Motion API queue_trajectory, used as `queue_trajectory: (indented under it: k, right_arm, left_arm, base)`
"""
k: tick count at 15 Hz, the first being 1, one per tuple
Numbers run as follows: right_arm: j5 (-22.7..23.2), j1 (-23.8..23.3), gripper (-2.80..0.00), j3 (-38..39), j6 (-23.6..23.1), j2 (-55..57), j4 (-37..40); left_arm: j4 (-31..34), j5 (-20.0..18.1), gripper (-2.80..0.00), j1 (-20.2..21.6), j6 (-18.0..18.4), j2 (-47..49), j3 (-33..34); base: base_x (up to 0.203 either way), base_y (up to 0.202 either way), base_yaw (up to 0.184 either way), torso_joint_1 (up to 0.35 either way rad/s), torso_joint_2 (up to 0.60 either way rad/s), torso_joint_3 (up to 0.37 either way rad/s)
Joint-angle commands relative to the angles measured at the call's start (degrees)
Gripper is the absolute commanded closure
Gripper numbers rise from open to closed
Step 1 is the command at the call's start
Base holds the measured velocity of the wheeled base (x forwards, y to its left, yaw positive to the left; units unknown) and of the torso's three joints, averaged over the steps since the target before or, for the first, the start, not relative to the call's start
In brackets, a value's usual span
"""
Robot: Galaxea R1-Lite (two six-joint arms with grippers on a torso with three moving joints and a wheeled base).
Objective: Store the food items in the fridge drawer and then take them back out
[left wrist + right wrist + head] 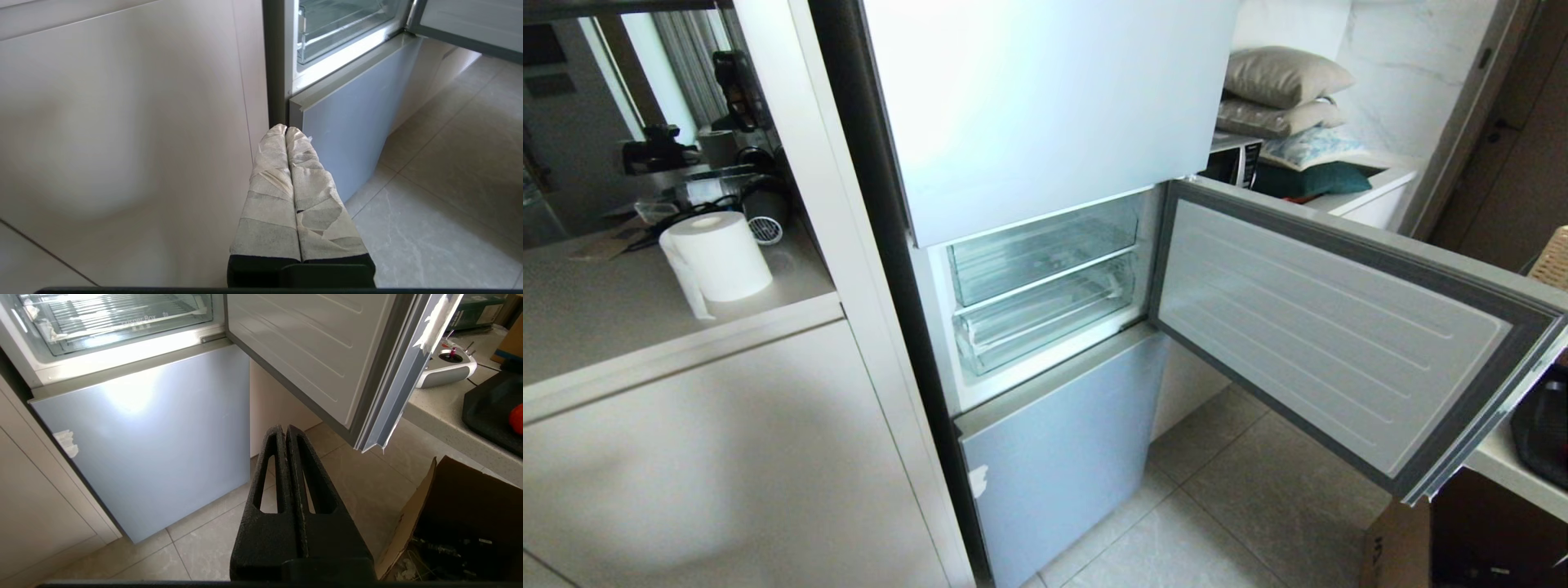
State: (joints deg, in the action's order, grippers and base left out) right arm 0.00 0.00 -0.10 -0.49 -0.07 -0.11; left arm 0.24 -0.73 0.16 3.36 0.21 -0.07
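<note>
The fridge's middle compartment stands open, with two clear drawers stacked inside, both pushed in. The fridge drawer (1045,318) (122,332) is the lower one, with a white strip along its front edge. One red food item (517,418) peeks in at the edge of the right wrist view, lying on a black tray (486,412) on the counter to the right. The other food item is out of view. My left gripper (286,129), its fingers wrapped in white tape, is shut and empty, low by the cabinet beside the fridge. My right gripper (284,427) is shut and empty above the floor, below the open door. Neither gripper shows in the head view.
The open fridge door (1339,327) swings out to the right at drawer height. A cardboard box (449,522) sits on the floor under the counter (441,416), which carries a white remote controller (447,367). A paper roll (719,257) stands on the left shelf.
</note>
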Motion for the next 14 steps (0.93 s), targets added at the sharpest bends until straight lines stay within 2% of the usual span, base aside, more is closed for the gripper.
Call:
queue_trajectory:
  k: [1,3,14]
  right_arm:
    - [0.0,0.0,0.0,0.0,0.0,0.1,0.0]
    - [0.0,0.0,0.0,0.0,0.0,0.1,0.0]
    - [0.0,0.0,0.0,0.0,0.1,0.1,0.0]
  left_arm:
    - [0.0,0.4,0.0,0.0,-1.0,-0.1,0.1]
    - [0.0,0.7,0.0,0.0,-2.3,-0.1,0.1]
    - [0.0,0.8,0.0,0.0,-2.5,-0.1,0.1]
  base:
    - [0.0,0.0,0.0,0.0,0.0,0.0]
    - [0.001,-0.008,0.087,0.0,0.0,0.003]
    - [0.0,-0.009,0.176,0.001,0.0,0.002]
